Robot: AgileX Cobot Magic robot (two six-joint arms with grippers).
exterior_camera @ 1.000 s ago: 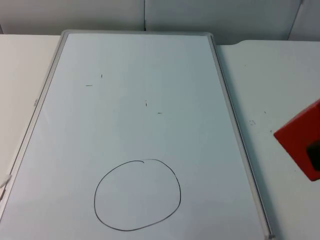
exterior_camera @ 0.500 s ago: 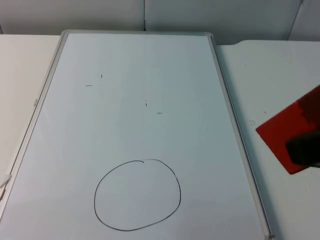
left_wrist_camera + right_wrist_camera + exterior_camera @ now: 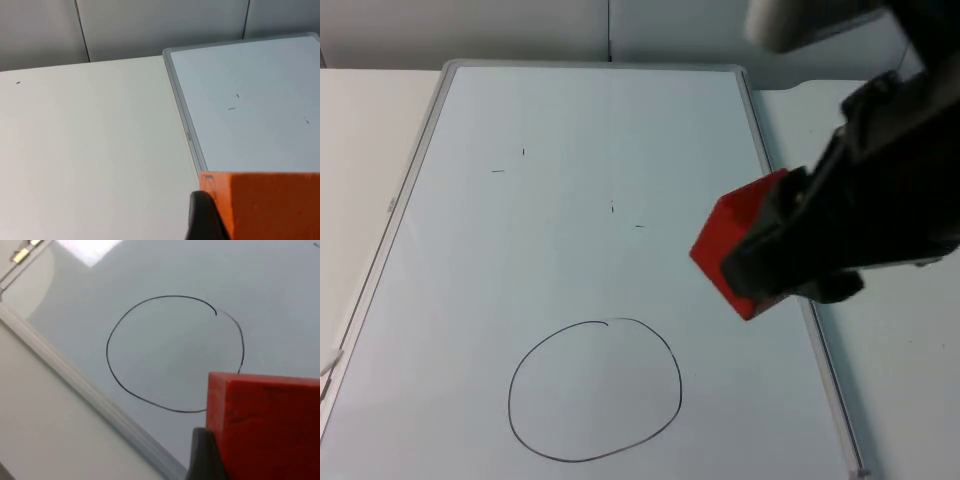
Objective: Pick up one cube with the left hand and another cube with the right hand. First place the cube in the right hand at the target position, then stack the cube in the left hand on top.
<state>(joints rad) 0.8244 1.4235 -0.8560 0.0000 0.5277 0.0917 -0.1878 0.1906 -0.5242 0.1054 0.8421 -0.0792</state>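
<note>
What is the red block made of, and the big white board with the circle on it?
The red block, held in the right gripper, looks like slightly glossy hard plastic: soft reflections, darker patches, smooth faces. The board looks like a glossy whiteboard with a grey frame, perhaps metal or plastic: light glares off it, and the circle looks pen-drawn.
</note>
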